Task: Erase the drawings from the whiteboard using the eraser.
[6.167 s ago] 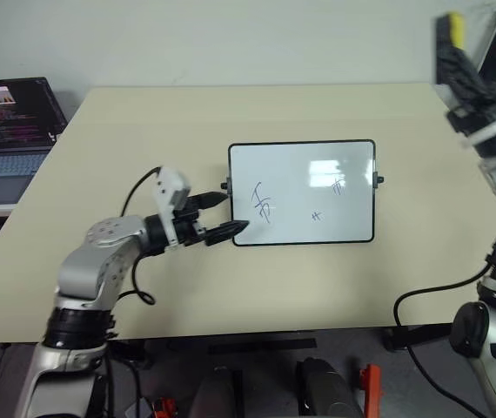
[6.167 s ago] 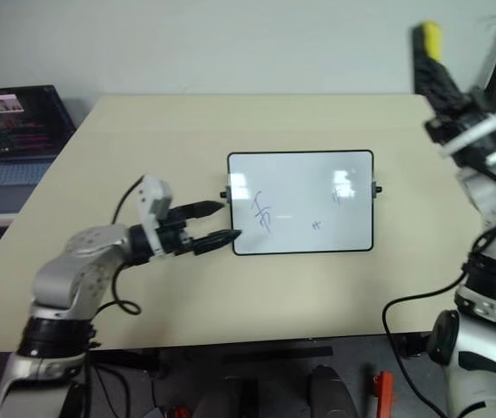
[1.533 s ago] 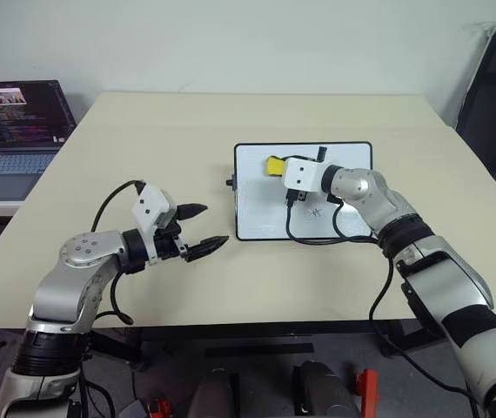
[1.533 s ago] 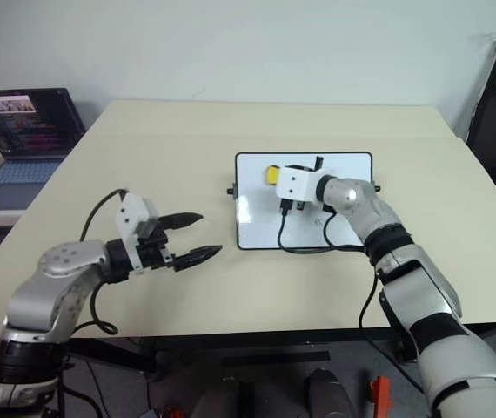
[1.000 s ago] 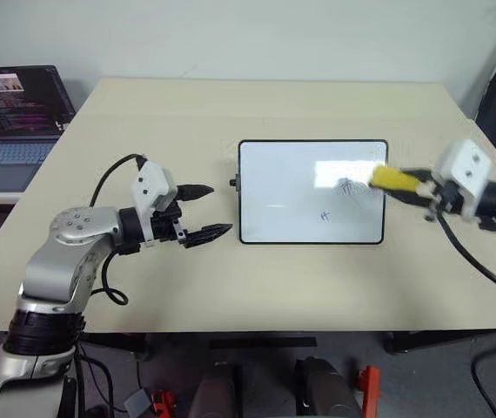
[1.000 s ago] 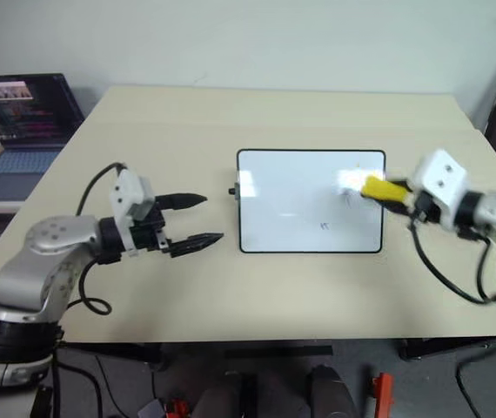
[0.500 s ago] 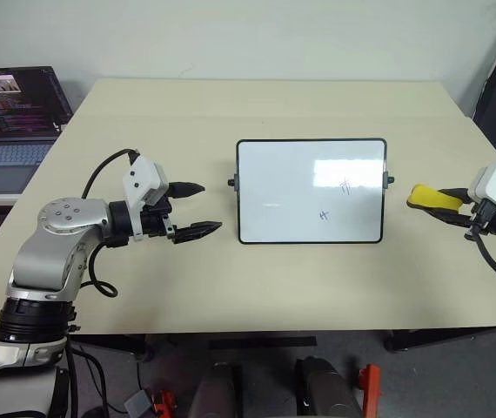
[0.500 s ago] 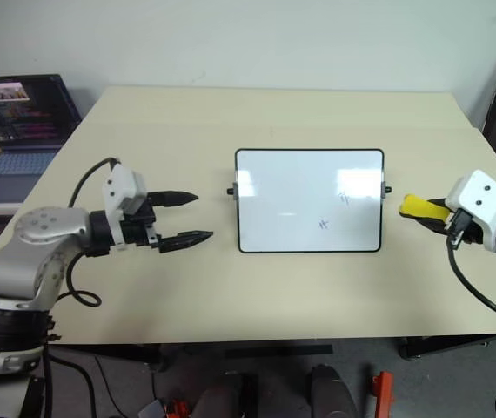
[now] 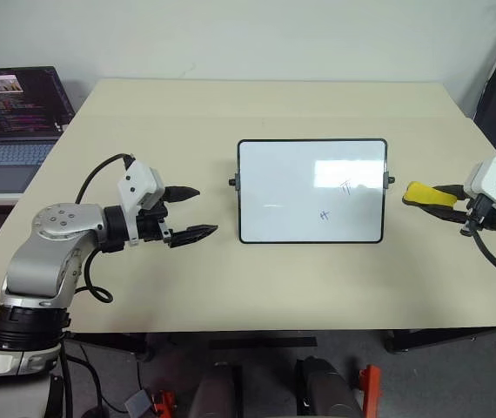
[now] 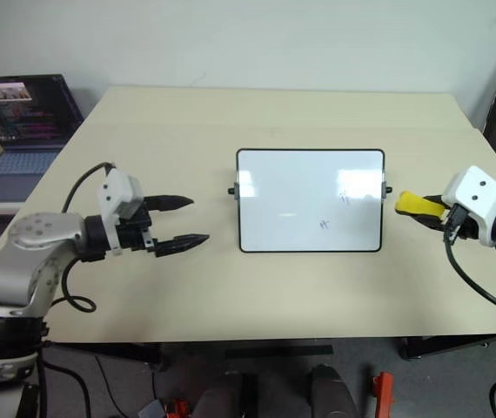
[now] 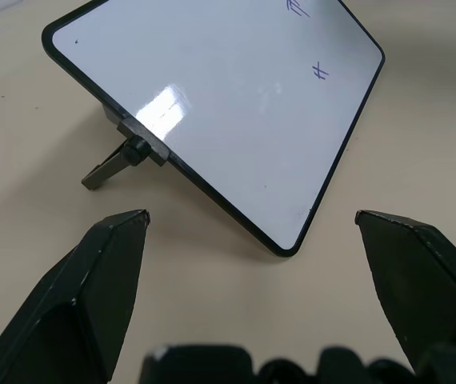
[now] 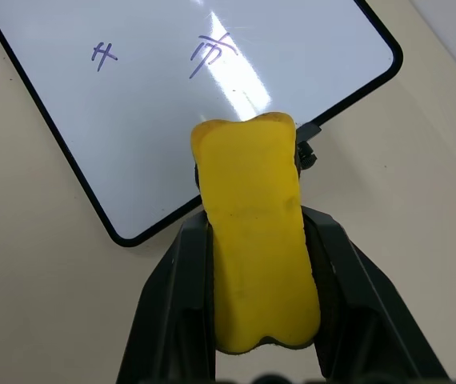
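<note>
The whiteboard (image 9: 311,190) stood propped up on the beige tabletop (image 9: 231,279) with its long axis running side to side between the two arms, its small black knobs at the two short edges and its face turned up. Two of the drawings (image 9: 346,185) showed on its right half, a larger scribble nearer the right edge and a smaller one lower and toward the middle; the left half was bare white. The eraser (image 9: 429,195) was clamped between the fingers of the right gripper (image 9: 444,198), its long axis in line with those fingers and its free end pointing toward the board's right edge, just beside the frame but apart from it. In the right wrist view the yellow block (image 12: 254,272) stuck out well past the fingertips, with the board's corner and knob beyond it. The left gripper (image 9: 194,212) hovered over the tabletop with its fingers (image 11: 104,272) spread wide and empty, their tips aimed at the board's left edge, near it without touching. Compared with a second before, the eraser had drawn back from over the board's right edge, where it had been beside the larger scribble, and now sat outside the right edge; since half a second ago, hardly anything had shifted. A laptop (image 9: 13,104) stood open at the far left.
</note>
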You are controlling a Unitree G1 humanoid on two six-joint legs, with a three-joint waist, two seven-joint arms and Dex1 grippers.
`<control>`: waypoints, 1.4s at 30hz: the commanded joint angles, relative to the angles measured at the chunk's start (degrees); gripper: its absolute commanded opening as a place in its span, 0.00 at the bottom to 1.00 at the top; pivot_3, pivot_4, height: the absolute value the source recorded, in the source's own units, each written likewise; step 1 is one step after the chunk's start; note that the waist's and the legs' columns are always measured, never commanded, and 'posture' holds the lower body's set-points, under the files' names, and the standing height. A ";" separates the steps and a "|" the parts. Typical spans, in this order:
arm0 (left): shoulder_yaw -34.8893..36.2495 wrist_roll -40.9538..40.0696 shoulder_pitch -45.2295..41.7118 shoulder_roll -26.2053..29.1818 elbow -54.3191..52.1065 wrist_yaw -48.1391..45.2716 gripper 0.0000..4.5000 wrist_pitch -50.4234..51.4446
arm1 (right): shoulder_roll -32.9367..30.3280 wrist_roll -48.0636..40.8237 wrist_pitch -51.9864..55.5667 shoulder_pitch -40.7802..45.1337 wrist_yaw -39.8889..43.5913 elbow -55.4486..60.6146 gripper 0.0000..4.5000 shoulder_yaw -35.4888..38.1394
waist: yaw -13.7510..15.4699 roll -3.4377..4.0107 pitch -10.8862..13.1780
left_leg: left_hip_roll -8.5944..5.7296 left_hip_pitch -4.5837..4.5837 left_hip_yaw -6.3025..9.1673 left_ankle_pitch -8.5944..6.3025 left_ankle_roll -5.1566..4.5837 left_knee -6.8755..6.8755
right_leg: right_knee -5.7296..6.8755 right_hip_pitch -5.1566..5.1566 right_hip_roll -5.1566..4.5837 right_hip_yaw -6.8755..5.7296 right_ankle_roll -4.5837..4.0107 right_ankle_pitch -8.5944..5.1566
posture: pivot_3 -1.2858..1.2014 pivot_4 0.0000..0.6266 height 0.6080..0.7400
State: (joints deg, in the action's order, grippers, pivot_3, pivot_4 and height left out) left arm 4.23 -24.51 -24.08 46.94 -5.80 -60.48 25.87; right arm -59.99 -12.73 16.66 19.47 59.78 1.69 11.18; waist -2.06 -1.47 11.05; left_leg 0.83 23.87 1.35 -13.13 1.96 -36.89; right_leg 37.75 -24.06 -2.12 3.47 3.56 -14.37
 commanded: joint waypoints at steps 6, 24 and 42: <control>1.57 -0.02 -0.34 0.98 -1.47 0.43 1.00 -0.43 | 1.22 -1.02 -1.02 2.94 -0.27 0.19 0.24 0.23 | 0.06 0.00 0.00 | 0.00 0.00 0.00 0.00 0.00 -0.04 | 0.04 0.00 0.00 0.00 0.00 0.00 | 0.52 0.24 1.00; -3.46 -0.51 -1.80 -5.77 -3.62 2.02 1.00 1.08 | 32.12 10.10 -17.90 16.88 -29.61 -18.21 0.24 -7.38 | 0.03 -0.09 -0.06 | -0.04 -0.08 0.03 0.03 0.05 -0.07 | 0.29 0.00 -0.05 0.01 -0.02 0.06 | 0.52 0.24 1.00; -2.80 -0.54 -1.91 -5.82 -3.81 2.79 1.00 0.64 | 27.80 17.02 -23.30 7.61 -18.81 -28.02 0.24 -18.16 | -1.36 -0.69 -0.47 | 0.03 -2.30 0.01 0.00 0.01 -0.05 | -0.05 2.30 0.01 0.08 -0.11 -0.28 | 0.52 0.24 1.00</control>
State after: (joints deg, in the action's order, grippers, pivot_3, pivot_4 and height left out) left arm 0.46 -24.71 -25.18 41.09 -7.77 -57.99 27.29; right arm -31.34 3.22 -9.56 28.03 39.44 -25.32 -5.52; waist -3.41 -2.16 10.58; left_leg 0.86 21.42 1.34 -13.11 1.97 -36.95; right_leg 37.70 -21.65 -2.10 3.61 3.41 -14.58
